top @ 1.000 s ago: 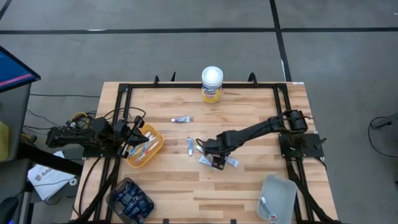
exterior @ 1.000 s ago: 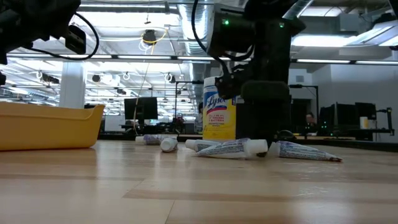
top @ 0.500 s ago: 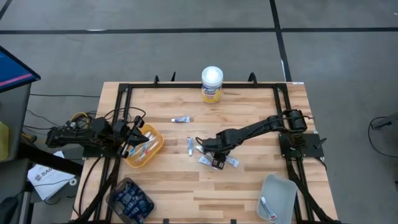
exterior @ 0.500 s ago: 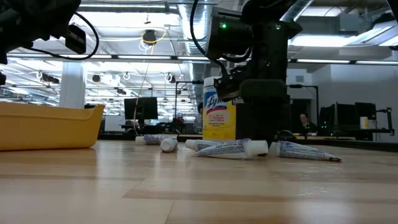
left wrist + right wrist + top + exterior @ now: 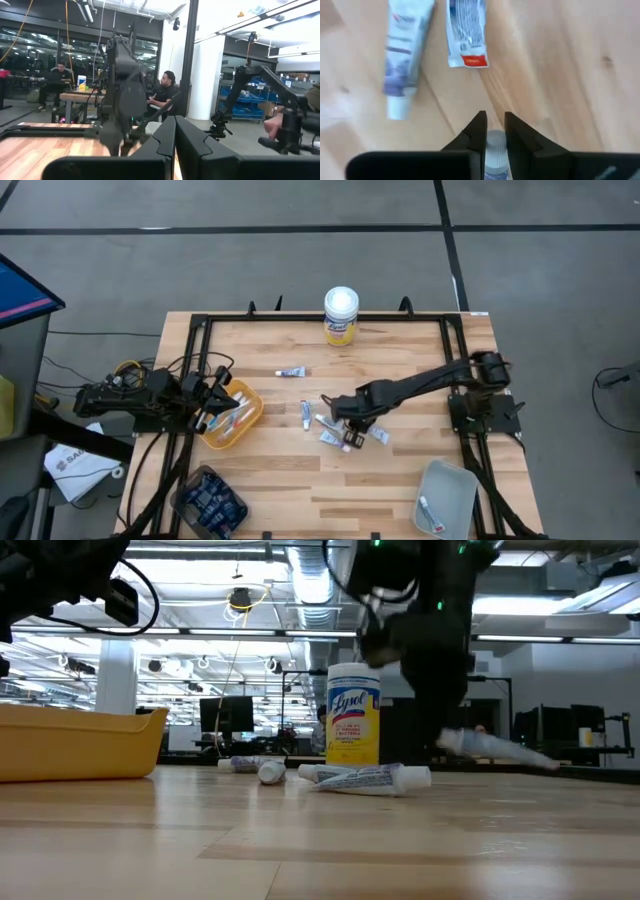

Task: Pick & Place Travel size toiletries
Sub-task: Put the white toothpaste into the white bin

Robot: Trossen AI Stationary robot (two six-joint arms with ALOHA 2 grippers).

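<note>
Right gripper [image 5: 352, 434]: mid-worktop, jaws clenched on a white tube [image 5: 490, 747], lifted clear of the wood. Remaining tubes [image 5: 322, 423] lie just beside it; another lies far-left [image 5: 292, 372]. Grey tray [image 5: 447, 496], near right, holds one item. Left gripper [image 5: 214, 408]: over yellow bin [image 5: 243, 426], jaws closed, empty. Advice: carry level, clear tray rim before releasing

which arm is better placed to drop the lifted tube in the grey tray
The right. Its gripper is shut on a white tube, lifted off the table in the low view, and the grey tray lies at the table's right front corner near that arm's base. The left gripper sits over the yellow basket at the far left.
</note>
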